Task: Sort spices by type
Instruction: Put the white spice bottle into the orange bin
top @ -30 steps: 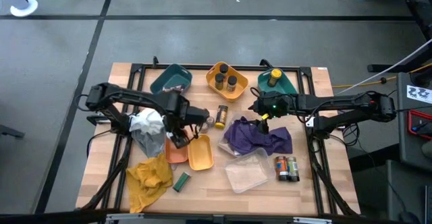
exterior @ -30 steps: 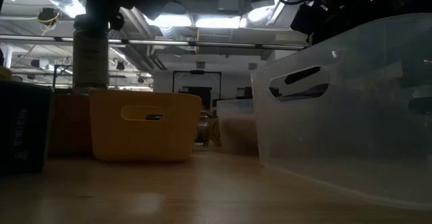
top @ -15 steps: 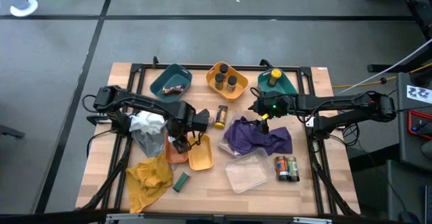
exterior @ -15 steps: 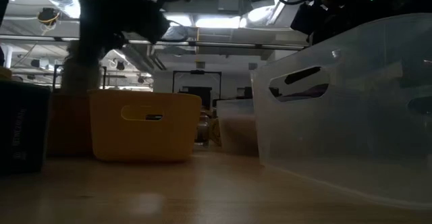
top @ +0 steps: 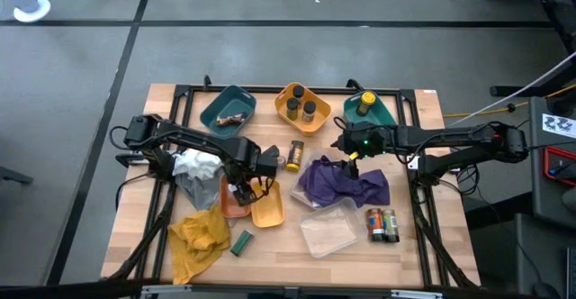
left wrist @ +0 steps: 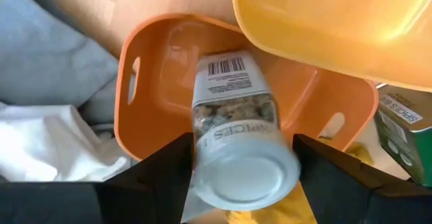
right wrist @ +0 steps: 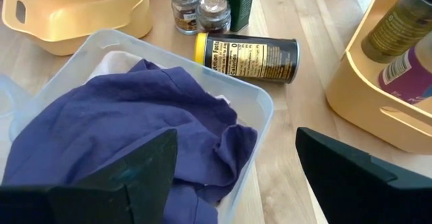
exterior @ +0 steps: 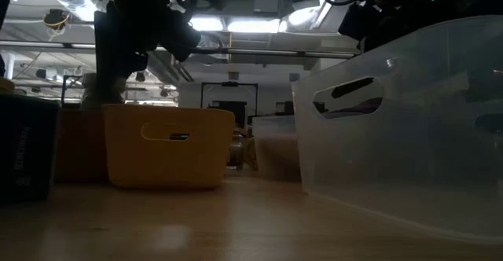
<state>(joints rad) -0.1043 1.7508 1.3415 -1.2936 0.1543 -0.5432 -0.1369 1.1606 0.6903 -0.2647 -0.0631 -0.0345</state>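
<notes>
A: The left gripper [left wrist: 236, 177], low in the left wrist frame, has let go of a pale-lidded spice jar [left wrist: 237, 143], lid toward the camera. Why there?

B: It hangs over the orange tray [left wrist: 158, 55] at that frame's centre, so I judge that tray is the jar's bin. The yellow tray [left wrist: 351, 28] overlaps it at the upper right.

A: And the right gripper [right wrist: 233, 177]?

B: Released, fingers wide, holding nothing, hovering over the purple cloth [right wrist: 121, 116] in a clear bin [right wrist: 266, 109], likely waiting. Beyond, at that frame's upper middle, a yellow-lidded jar [right wrist: 250, 54] lies on the table, unsorted.

A: Farther off?

B: Top centre of the high view, jars stand in the yellow bin [top: 301, 107].
</notes>
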